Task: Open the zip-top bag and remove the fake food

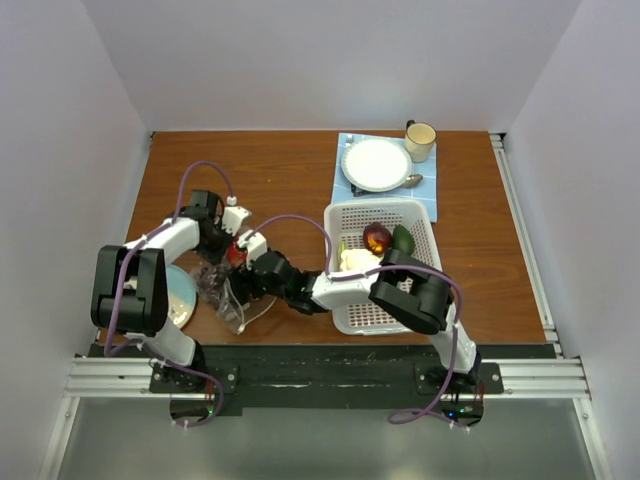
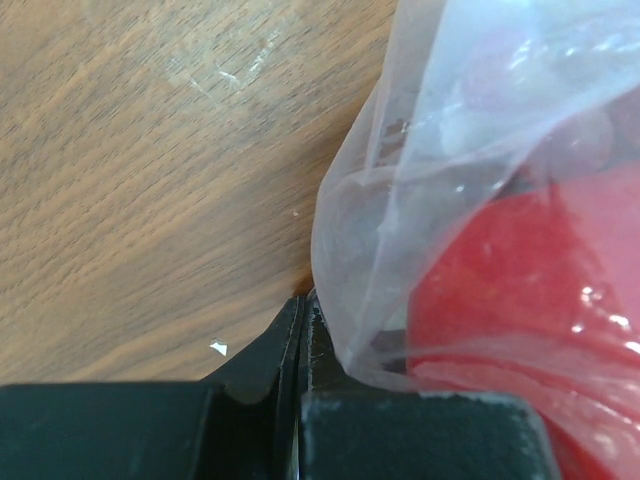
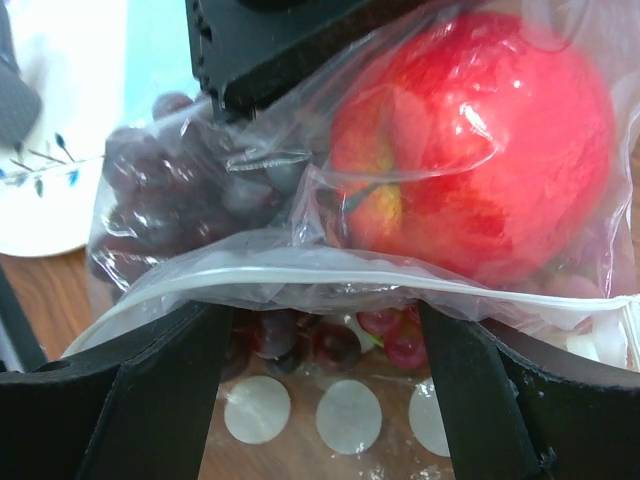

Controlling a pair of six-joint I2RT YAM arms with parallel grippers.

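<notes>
Right claw point(image 3: 320, 318): wide open and gripping nothing, with the bag's white zip strip running straight across in front of its two prongs.
Bag point(image 3: 300, 285): clear crinkly plastic with pale round dots, right at the right claw's tips and bunched between the two claws.
Apple point(image 3: 470, 150): big, red and shiny, inside the bag just past the strip from the right claw.
Grapes point(image 3: 160, 200): a dark purple bunch, also inside the bag, pressed up beside the apple.
Left claw point(image 2: 303, 300): clamped shut on a fold of bag film, on the far side of the bag from the right claw.
Table point(image 2: 150, 150): brown wood grain under the left claw.
Patterned plate point(image 3: 40, 160): pale with a leafy sprig, beside the bag.
Basket point(image 1: 380, 204): white and perforated, behind the right claw alongside its arm. It holds a cream piece point(image 1: 355, 262), a brown piece point(image 1: 377, 237) and a green piece point(image 1: 402, 240).
Far end: a white plate point(image 1: 377, 163) on a blue mat point(image 1: 345, 190), with a cup point(image 1: 420, 140) and a spoon point(image 1: 413, 181), well apart from both claws.
</notes>
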